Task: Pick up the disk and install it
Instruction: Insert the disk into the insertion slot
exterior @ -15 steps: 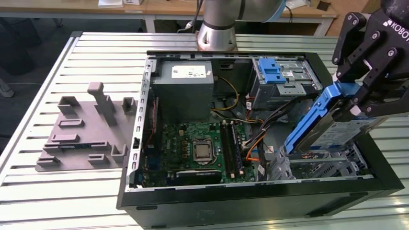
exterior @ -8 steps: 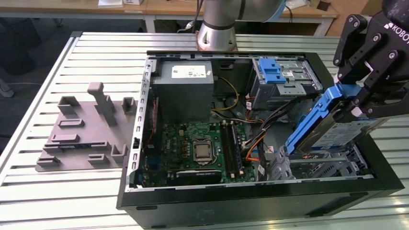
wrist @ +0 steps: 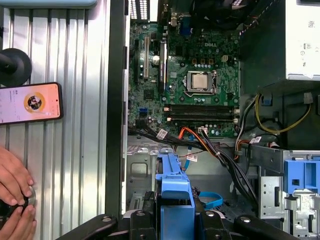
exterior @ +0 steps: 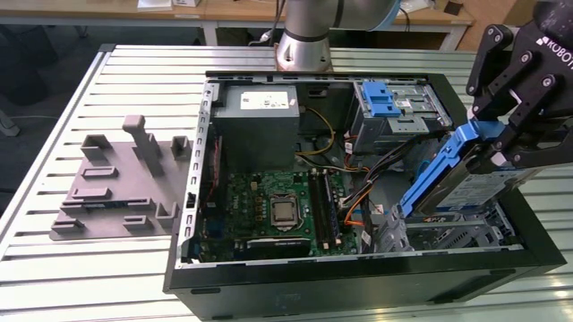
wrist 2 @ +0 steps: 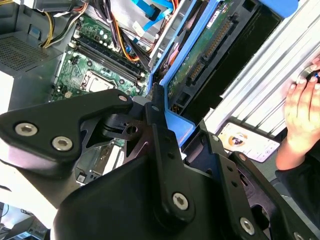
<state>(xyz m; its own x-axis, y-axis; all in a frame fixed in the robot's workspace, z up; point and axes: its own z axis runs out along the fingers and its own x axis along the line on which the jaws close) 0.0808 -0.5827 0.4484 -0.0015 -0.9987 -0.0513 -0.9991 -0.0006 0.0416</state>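
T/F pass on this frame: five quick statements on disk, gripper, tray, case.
1. The gripper is shut on the disk. True.
2. The disk lies flat inside the case. False: it hangs tilted in the gripper over the case.
3. The grey slotted tray sits inside the case. False: it is on the table, at the exterior view's left of the case.
4. The motherboard is exposed. True.
5. A phone lies on the table outside the case. True.

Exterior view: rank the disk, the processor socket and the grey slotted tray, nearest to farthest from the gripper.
1. Disk: held in the gripper, exterior view's right.
2. Processor socket: on the motherboard, mid-case.
3. Grey slotted tray: on the table, exterior view's far left.
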